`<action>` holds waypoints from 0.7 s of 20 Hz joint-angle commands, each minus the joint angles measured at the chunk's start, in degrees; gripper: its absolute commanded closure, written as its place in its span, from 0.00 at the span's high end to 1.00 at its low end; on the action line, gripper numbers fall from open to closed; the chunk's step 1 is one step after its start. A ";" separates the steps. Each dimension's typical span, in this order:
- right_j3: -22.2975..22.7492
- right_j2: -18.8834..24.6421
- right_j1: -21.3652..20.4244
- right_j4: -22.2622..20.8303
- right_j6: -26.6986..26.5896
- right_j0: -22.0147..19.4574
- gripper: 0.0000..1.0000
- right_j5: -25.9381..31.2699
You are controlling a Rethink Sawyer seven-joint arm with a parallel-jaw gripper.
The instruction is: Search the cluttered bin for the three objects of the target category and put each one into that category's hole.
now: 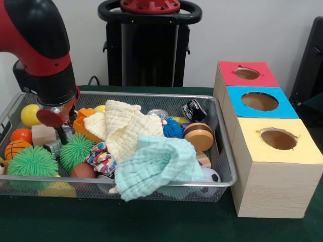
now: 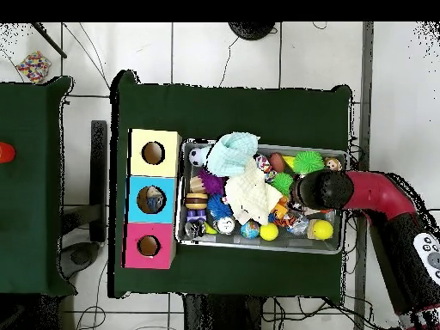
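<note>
- Where the gripper (image 1: 61, 135) dips into the wire bin (image 1: 226, 156), beside a green spiky ball (image 1: 76, 149); whether its claw is open or closed cannot be told.
- Cream cloth (image 1: 123, 126) and mint cloth (image 1: 159, 166): draped over toys, likely hiding targets.
- Three-hole box (image 1: 275, 166): just beside the bin, for short transfers; target category unclear.

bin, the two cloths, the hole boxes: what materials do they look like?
Bin: metal wire mesh, shiny rim, contents show through its walls.
Cream cloth and mint cloth: soft woven fabric, crinkled gauze-like texture, folds limply.
Boxes: pale wood by the visible grain; tops look like matte coloured paper or card, with ragged hole edges.
</note>
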 commanded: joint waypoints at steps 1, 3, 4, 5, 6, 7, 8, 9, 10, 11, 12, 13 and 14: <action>3.07 2.89 0.78 -2.44 -11.08 2.35 1.00 -0.54; 2.79 1.79 0.24 -3.71 -11.03 3.19 1.00 0.03; 2.82 1.33 0.03 -4.44 -11.07 3.49 1.00 0.00; 2.87 0.92 -0.18 -5.07 -11.10 3.75 1.00 0.08; 2.98 0.44 -0.49 -5.85 -11.01 4.11 1.00 0.11; 3.08 -0.04 -0.80 -6.62 -10.92 4.46 1.00 0.14; 3.23 -0.18 -0.96 -7.18 -11.10 4.63 1.00 0.08; 3.50 0.01 -0.95 -7.34 -11.56 4.46 1.00 -0.08; 3.56 -0.21 -1.06 -7.90 -11.76 4.43 1.00 -0.18; 3.68 -0.29 -1.12 -8.30 -11.51 4.52 1.00 -0.52; 3.86 -0.47 -1.17 -8.81 -11.33 4.55 1.00 -0.95; 4.23 -0.34 -1.06 -9.19 -11.31 4.35 1.00 -1.68; 4.56 -0.52 -1.08 -9.88 -11.05 4.38 1.00 -2.28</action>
